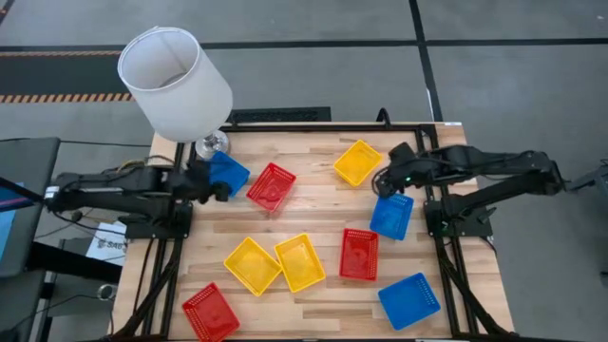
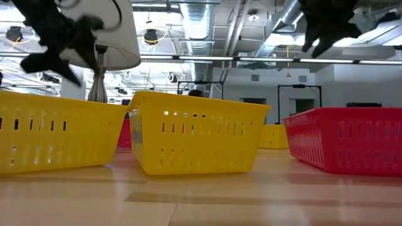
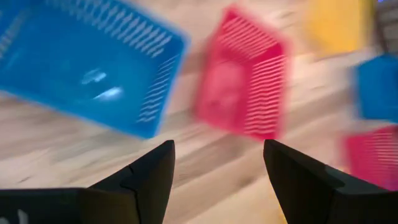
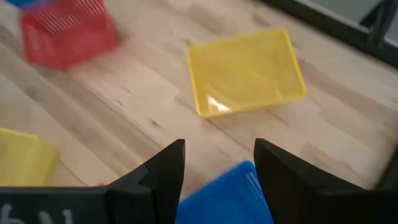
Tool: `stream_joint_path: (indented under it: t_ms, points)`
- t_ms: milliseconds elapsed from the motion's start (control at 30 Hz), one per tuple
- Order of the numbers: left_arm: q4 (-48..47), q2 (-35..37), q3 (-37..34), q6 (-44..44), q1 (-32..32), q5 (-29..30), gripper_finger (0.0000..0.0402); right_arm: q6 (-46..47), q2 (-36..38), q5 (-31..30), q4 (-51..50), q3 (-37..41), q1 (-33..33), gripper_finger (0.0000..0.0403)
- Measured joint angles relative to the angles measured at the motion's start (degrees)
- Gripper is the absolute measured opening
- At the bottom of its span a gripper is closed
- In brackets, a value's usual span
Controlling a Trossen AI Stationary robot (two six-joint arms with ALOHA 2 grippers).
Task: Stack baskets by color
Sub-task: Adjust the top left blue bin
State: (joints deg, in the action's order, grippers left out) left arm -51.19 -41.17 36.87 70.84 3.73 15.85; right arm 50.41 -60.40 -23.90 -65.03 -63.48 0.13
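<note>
Several small mesh baskets lie scattered, bottoms down, on the wooden table (image 1: 323, 204). At the far left are a blue basket (image 1: 228, 173) and a red basket (image 1: 272, 186). A yellow basket (image 1: 358, 161) and a blue one (image 1: 391, 216) lie at the far right. My left gripper (image 1: 220, 187) hangs open above the table beside the far-left blue basket (image 3: 87, 68) and the red one (image 3: 239, 81). My right gripper (image 1: 385, 180) hangs open between the yellow basket (image 4: 245, 71) and the blue basket (image 4: 227, 196). Neither holds anything.
Toward the near edge lie two yellow baskets (image 1: 252, 265) (image 1: 300, 261), a red one (image 1: 359, 254), another red (image 1: 210, 312) and a blue (image 1: 408, 300). A lamp with a large white shade (image 1: 176, 81) stands at the far left corner, close to my left arm.
</note>
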Motion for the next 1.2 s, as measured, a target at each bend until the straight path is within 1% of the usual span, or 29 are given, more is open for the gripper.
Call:
stream_joint_path:
  t_ms: [67, 233, 333, 467, 533, 733, 900, 967, 1033, 1067, 1200]
  points:
    - [0.3, -4.0, -0.7, 0.7, 0.0, 0.2, 0.0233, 0.8, -1.2, 0.0, -1.1, 0.0, 1.0, 0.0215]
    - [2.7, -12.9, -1.5, 0.9, 0.0, 5.7, 0.0233, 2.1, -2.9, 0.0, -0.8, 0.0, 3.2, 0.0216]
    - [7.5, -17.1, -1.5, -3.4, 0.0, 6.9, 0.0233, 2.6, -3.5, 0.0, -0.7, 0.0, 4.4, 0.0214]
    - [13.7, -22.8, -1.5, -7.8, 0.0, 6.6, 0.0233, 3.6, -3.7, -0.2, -0.5, 0.0, 5.7, 0.0212]
    - [14.2, -25.6, -1.5, -8.1, 0.2, 5.4, 0.0233, 3.8, -3.7, -0.3, -0.4, 0.0, 6.1, 0.0213]
    - [15.2, -31.7, -1.5, -7.9, 0.1, -3.5, 0.0233, 5.1, -3.6, -0.4, -0.7, 0.0, 8.0, 0.0211]
    - [18.0, -31.6, -1.2, -7.3, -2.1, -14.0, 0.0233, 5.6, -3.6, -0.4, -0.7, 0.0, 9.5, 0.0207]
    - [18.1, -30.3, -0.1, -5.9, -3.8, -15.5, 0.0233, 5.8, -3.6, -0.4, -0.7, 0.0, 9.8, 0.0208]
    - [18.0, -28.5, 1.6, -4.5, -5.2, -13.9, 0.0233, 5.8, -3.6, -0.5, -0.7, 0.0, 10.0, 0.0207]
    - [17.5, -27.6, 2.6, -3.8, -5.7, -11.8, 0.0233, 5.7, -3.6, -0.6, -0.7, 0.0, 10.0, 0.0207]
    - [13.5, -24.6, 7.5, -4.0, -6.4, -0.5, 0.0233, 5.7, -3.6, -2.0, -0.6, 0.0, 10.0, 0.0204]
